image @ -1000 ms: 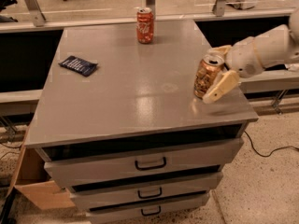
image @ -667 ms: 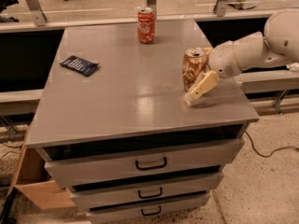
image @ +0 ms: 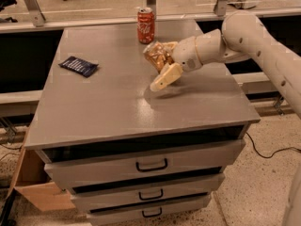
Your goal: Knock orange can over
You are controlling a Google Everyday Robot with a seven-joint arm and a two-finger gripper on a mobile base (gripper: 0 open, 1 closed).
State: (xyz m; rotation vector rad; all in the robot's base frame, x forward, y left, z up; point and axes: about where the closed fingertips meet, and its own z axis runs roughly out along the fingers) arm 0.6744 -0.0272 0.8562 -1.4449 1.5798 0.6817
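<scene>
The orange can, golden with a mottled cream-and-brown pattern, is tilted to the left on the grey tabletop near its middle. My gripper reaches in from the right and is open around the can. One cream finger lies below the can and the other sits along its upper side. The white arm runs off to the right edge of the view.
A red can with white script stands upright at the table's back edge, just behind the gripper. A dark blue packet lies at the left. Drawers fill the cabinet front. A cardboard box sits on the floor at the left.
My gripper has pushed the orange can from the table's right edge leftward to the middle, and the can has tipped further to the left.
</scene>
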